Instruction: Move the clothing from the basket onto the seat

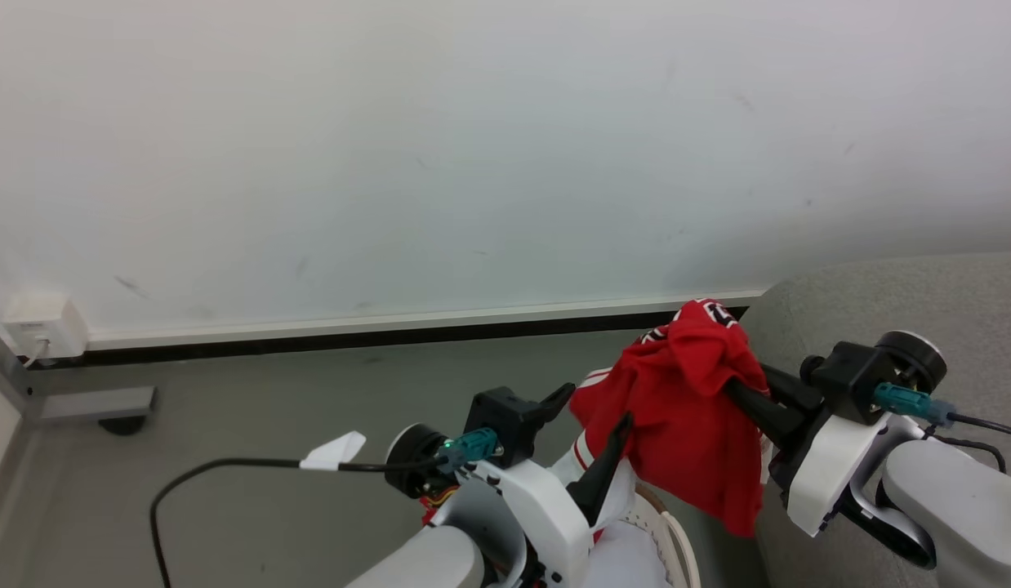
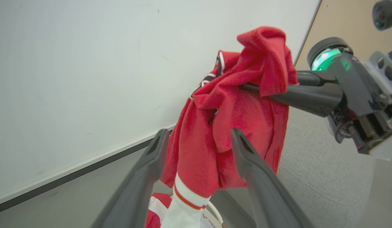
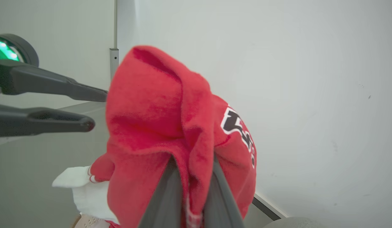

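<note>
At the right gripper [image 1: 741, 382]: fingers nearly together, pinching a bunched fold of the clothing [image 1: 685, 408], with red cloth squeezed between them in the right wrist view.

As for the clothing: lifted and hanging just beside the seat [image 1: 922, 302], off its rounded edge and not yet over the upholstery. Long axis vertical, draping down, with a white-striped end trailing toward the basket [image 1: 681, 547], itself just beside the seat and lower.

Judged next: a sideways carry toward the seat, on the holding arm's own side, with that wrist partly above the grey fabric.

At the left gripper [image 1: 599, 402]: spread wide, holding nothing, farther from the seat than the clothing. Fingers flanking the hanging cloth in the left wrist view; touching it or merely in front, cannot tell.

Likely snag: the trailing end dragging on a left finger or on the basket rim during the carry.

Farther from the seat: grey floor [image 1: 269, 384], white wall [image 1: 473, 163], a wall box [image 1: 40, 325], a black cable [image 1: 228, 463] with a white tag. Nothing between clothing and seat.
</note>
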Robot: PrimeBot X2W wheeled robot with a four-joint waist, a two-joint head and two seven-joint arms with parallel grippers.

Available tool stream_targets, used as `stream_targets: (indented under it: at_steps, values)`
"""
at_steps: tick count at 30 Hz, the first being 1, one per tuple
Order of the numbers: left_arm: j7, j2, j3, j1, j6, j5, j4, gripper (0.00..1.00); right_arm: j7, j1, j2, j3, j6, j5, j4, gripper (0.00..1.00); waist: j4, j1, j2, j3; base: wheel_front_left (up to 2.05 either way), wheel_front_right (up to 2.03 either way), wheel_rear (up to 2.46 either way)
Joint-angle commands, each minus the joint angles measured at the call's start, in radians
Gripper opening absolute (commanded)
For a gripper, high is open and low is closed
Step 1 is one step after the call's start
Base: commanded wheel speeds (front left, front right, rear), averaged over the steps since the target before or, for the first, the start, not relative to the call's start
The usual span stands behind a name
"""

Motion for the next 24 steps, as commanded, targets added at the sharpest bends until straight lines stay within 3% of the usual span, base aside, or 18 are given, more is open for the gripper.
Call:
stream_targets:
  at_steps: [1, 24]
  values:
    - [-0.012, 0.006, 0.002, 0.011, 0.004, 0.007, 0.005, 1.0, -0.005, -0.002, -0.012, -0.012, -0.002, -0.001, -0.007, 0.0, -0.015, 0.0, -0.0001, 0.007, 0.0, 0.0, 0.0]
    - [-0.065, -0.029, -0.001, -0.026, -0.008, -0.005, 0.046, 1.0, -0.005, 0.027, -0.12, -0.143, -0.002, -0.036, -0.055, 0.0, -0.277, 0.0, -0.0001, 0.045, 0.0, 0.0, 0.0]
